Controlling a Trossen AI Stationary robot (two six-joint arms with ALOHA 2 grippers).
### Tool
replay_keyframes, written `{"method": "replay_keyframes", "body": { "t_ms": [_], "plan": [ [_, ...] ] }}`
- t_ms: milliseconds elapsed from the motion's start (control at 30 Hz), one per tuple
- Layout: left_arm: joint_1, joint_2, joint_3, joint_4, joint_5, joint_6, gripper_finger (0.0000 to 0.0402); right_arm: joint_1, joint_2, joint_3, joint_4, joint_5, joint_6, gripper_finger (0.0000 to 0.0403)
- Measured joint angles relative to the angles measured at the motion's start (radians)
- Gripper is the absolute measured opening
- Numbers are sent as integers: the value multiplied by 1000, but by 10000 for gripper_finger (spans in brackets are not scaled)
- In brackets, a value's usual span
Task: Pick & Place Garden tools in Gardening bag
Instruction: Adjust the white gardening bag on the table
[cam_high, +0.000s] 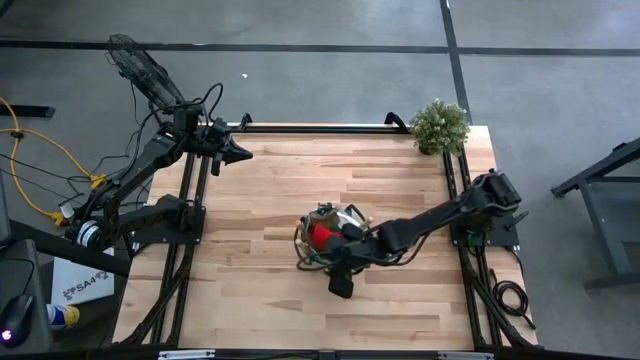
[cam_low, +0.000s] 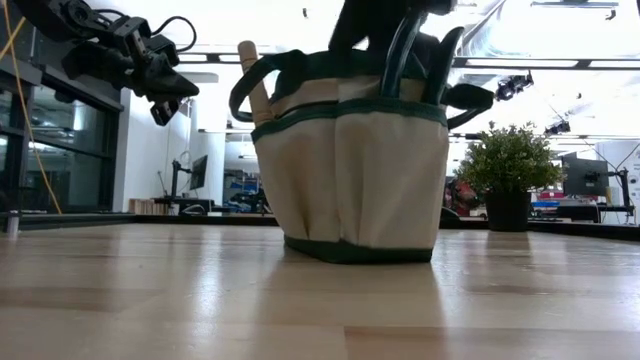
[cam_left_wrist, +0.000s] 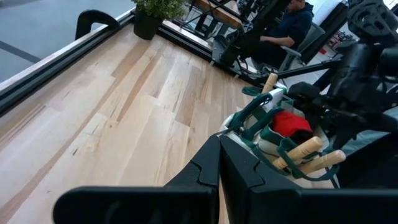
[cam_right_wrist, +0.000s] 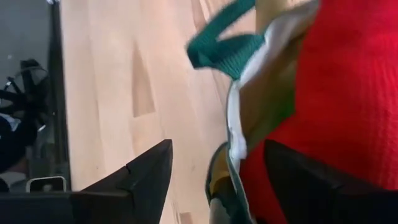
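Bag (cam_high: 322, 238): stands upright on the table (cam_high: 280, 180), toward the near middle, just at the end of the right arm; in the low view it fills the centre, beige with dark green trim and loop handles (cam_low: 258, 80).
Tools: wooden handles (cam_left_wrist: 303, 152) stick up out of the bag, and one more handle (cam_low: 252, 75) shows at its rim in the low view; dark green grips rise from the top on the other side.
Glove (cam_left_wrist: 291, 122): red, lying inside the bag among the handles — it also fills much of the right wrist view.
Right gripper (cam_right_wrist: 217, 171): over the bag's edge, fingers (cam_right_wrist: 146, 174) spread wide; one finger sits outside the rim, the other by the glove; the pictures do not show whether either touches the bag or the glove, and nothing is clamped between them.
Left gripper (cam_high: 236, 152): raised above the far left part of the table, well apart from the bag; fingers pressed together, holding nothing.
Plant (cam_high: 439, 125): bushy, in a dark pot at the far right corner of the table — apart from bag and arms.
Room: a seated person (cam_left_wrist: 289, 28) shows beyond the table in the left wrist view.
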Motion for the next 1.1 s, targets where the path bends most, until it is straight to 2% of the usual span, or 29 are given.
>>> {"method": "replay_keyframes", "body": {
  "t_ms": [100, 200, 367, 467, 633, 833, 967, 1100],
  "plan": [
    [0, 0, 0, 0, 0, 0, 0, 7, 13, 0, -45, -5, 40, 230],
    [0, 0, 0, 1, 0, 0, 0, 14, 8, 0, -117, -23, 80, 195],
    [0, 0, 0, 2, 0, 0, 0, 24, -10, 0, -211, -74, 103, 102],
    [0, 0, 0, 2, -1, 0, 0, 26, -14, 1, -283, -139, 95, 46],
    [0, 0, 0, 2, 0, 0, 0, 26, -17, 2, -458, -218, 4, 46],
    [0, 0, 0, 2, 0, 0, 0, -7, -20, 1, -577, -292, -282, 46],
    [0, 0, 0, 2, 0, 0, 0, -52, -20, 0, -644, -286, -461, 46],
    [0, 0, 0, 2, 1, -2, 0, -121, -20, 0, -674, -284, -568, 46]
  ]
}}
